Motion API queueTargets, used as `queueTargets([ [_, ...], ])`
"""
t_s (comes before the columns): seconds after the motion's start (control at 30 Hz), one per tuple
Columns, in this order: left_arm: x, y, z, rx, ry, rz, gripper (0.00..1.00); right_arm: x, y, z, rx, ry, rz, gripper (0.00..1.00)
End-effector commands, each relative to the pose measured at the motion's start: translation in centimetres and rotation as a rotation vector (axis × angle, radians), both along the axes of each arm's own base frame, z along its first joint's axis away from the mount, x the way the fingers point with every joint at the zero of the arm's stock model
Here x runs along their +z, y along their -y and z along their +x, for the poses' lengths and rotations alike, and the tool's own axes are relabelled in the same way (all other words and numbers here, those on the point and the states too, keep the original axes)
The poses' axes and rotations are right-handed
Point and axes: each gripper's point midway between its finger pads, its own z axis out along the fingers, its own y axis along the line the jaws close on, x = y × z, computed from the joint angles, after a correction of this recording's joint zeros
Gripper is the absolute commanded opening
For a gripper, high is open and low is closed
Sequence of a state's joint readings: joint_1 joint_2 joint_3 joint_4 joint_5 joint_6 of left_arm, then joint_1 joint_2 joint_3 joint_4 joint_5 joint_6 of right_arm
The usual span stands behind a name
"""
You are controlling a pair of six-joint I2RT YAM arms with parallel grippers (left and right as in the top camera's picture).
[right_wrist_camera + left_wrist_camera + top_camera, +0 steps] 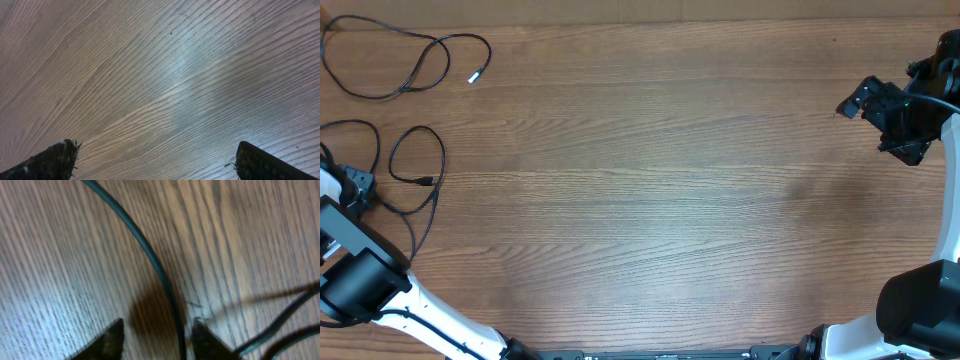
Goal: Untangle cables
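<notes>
Brown wood is the surface (650, 200). Two thin black cables lie apart at its far left side. The top cable (448, 60) makes a long loose loop and ends in a silver tip (474, 77). The lower cable (442, 160) makes round loops just beside the left claw (355, 185). That claw is partly open, and the cable runs between its fingers (112, 340), not pinched. The right claw (157, 162) is wide open and holds nothing, far off at the right side.
</notes>
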State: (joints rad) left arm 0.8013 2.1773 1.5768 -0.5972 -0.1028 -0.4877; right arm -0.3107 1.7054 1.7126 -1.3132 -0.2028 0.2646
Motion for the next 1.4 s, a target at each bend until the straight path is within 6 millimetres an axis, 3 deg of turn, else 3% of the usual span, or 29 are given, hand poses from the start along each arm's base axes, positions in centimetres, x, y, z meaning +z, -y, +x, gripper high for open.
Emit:
queueTargets([
  [0.0,-0.5,-0.9,-1.3,0.036,-0.020,0.004,0.25,0.0,0.0,0.1,0.005,0.003,-0.002,1.00],
  [0.1,-0.6,-0.9,-1.7,0.044,-0.026,-0.004,0.06,0.0,0.0,0.1,0.004,0.003,-0.002,1.00],
  [0.23,0.4,-0.6,-2.0,0.044,-0.032,-0.011,0.04,0.0,0.0,0.1,0.004,0.003,-0.002,1.00],
  [0.4,3.5,-0.5,-2.7,0.062,-0.043,-0.003,0.04,0.0,0.0,0.1,0.004,0.003,-0.002,1.00],
  [0.53,5.1,-0.7,-5.7,0.158,-0.136,0.028,0.04,0.0,0.0,0.1,0.005,0.004,-0.002,1.00],
  [0.7,5.2,-1.0,-10.1,0.248,-0.280,0.040,0.04,0.0,0.0,0.1,0.004,0.003,-0.002,1.00],
  [0.77,5.2,-1.4,-11.0,0.268,-0.288,0.035,0.05,0.0,0.0,0.1,0.004,0.003,-0.002,1.00],
  [0.9,4.8,-1.4,-10.3,0.225,-0.232,-0.008,0.42,0.0,0.0,0.1,0.004,0.003,-0.002,1.00],
  [1.0,4.6,-0.9,-8.2,0.126,-0.155,-0.051,0.63,0.0,0.0,0.1,0.004,0.003,-0.002,1.00],
  [1.13,4.4,0.4,-6.0,0.067,-0.074,-0.107,0.64,0.0,0.0,0.1,0.004,0.003,-0.002,1.00],
  [1.27,4.3,1.0,-5.5,0.050,-0.078,-0.114,0.53,0.0,0.0,0.1,0.004,0.003,-0.002,1.00],
  [1.37,4.4,1.9,-4.5,0.024,-0.045,-0.145,0.53,0.0,0.0,0.1,0.004,0.003,-0.002,1.00],
])
